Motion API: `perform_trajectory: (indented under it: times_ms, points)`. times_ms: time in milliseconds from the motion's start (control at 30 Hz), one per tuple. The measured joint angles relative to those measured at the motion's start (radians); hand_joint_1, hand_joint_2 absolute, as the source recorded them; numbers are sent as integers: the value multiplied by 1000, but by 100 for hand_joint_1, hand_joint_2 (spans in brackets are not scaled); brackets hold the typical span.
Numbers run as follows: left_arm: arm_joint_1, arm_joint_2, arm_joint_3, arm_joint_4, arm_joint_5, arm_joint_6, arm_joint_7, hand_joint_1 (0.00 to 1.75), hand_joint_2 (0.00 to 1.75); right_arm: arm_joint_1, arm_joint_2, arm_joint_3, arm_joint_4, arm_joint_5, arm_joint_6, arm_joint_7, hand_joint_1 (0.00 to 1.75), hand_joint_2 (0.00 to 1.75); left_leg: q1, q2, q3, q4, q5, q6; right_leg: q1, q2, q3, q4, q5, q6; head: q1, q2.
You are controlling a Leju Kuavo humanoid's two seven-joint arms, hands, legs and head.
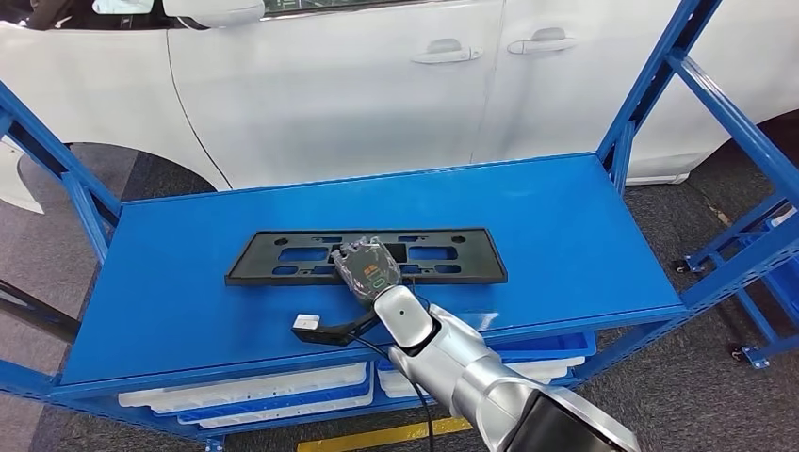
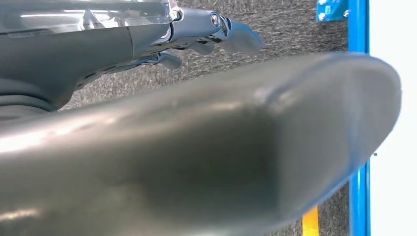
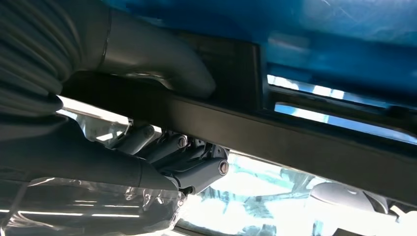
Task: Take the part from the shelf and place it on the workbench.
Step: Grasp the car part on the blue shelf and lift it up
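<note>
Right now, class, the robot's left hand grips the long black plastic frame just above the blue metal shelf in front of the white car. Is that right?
Not quite: it is the right hand that grips the long black plastic frame, as the head view shows. The rest holds: the frame is just above the blue metal shelf in front of the white car.

From my feed I've got a white car (image 1: 377, 85) parked right behind the blue shelving frame (image 1: 650, 94) — grey carpet floor (image 1: 678, 395) underneath, a yellow floor stripe (image 1: 386, 436) near the bottom, white trays (image 1: 254, 391) under the deck.
</note>
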Motion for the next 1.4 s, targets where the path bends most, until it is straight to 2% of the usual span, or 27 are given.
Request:
perform_trajectory:
  times_ms: [300,433,633,733,800,867,933,1000,1067,1233,1333,1400]
  points:
    - [-3,1,2,0,-7,-17,-84,0,0,1,0,-50,-1,10,-20,-18,175,175,-1,0,-2,3,0,0,-2,0,0,0,1,2,0,0]
    - [-4,1,2,0,-17,-9,-115,0,175,1,-1,-82,-7,3,-40,-35,175,175,-2,0,-3,4,-1,1,-2,0,-1,0,2,3,0,0]
    - [-4,1,6,0,-12,15,-133,0,175,3,-6,-142,-59,-38,-103,-90,175,175,-2,0,-4,5,-1,1,-2,0,-1,0,2,3,0,0]
    - [-3,0,20,0,2,27,-131,0,175,19,-17,-201,-164,-118,-145,-163,175,175,-2,0,-4,5,-1,1,-2,0,-2,0,2,3,0,0]
    - [1,0,30,0,10,22,-137,0,175,48,-28,-250,-278,-248,-143,-254,175,175,-2,0,-5,5,-1,1,-2,0,-2,0,2,3,0,0]
    - [6,0,42,0,20,21,-154,0,175,92,-40,-306,-429,-482,-96,-394,175,175,-2,-1,-6,5,-1,1,-2,-1,-3,0,2,3,0,0]
    - [11,-2,58,0,40,13,-173,0,175,135,-49,-362,-579,-779,-12,-526,175,175,-2,-1,-7,6,-1,1,-2,-1,-4,0,2,3,0,0]
    - [18,-2,80,0,70,-26,-196,0,175,177,-64,-415,-730,-1091,123,-597,175,175,-2,-1,-8,6,-1,2,-2,-2,-4,0,1,4,0,0]
    - [25,-2,102,0,93,-60,-218,0,175,216,-84,-455,-862,-1326,255,-625,175,175,-2,-2,-8,6,-2,2,-2,-2,-4,0,1,4,0,0]
    - [32,-4,144,0,113,-50,-279,0,175,300,-138,-528,-1127,-1575,435,-686,175,175,-2,-3,-9,7,-3,4,-3,-2,-4,0,1,5,0,0]
    - [33,-6,170,0,125,-59,-331,0,175,338,-169,-558,-1249,-1640,506,-698,175,175,-3,-1,-8,8,-4,4,-3,-1,-4,0,1,6,0,0]
    - [32,-8,180,0,127,-60,-343,0,175,355,-184,-569,-1301,-1653,522,-698,175,175,-3,-1,-8,8,-4,4,-3,-1,-4,0,1,6,0,0]
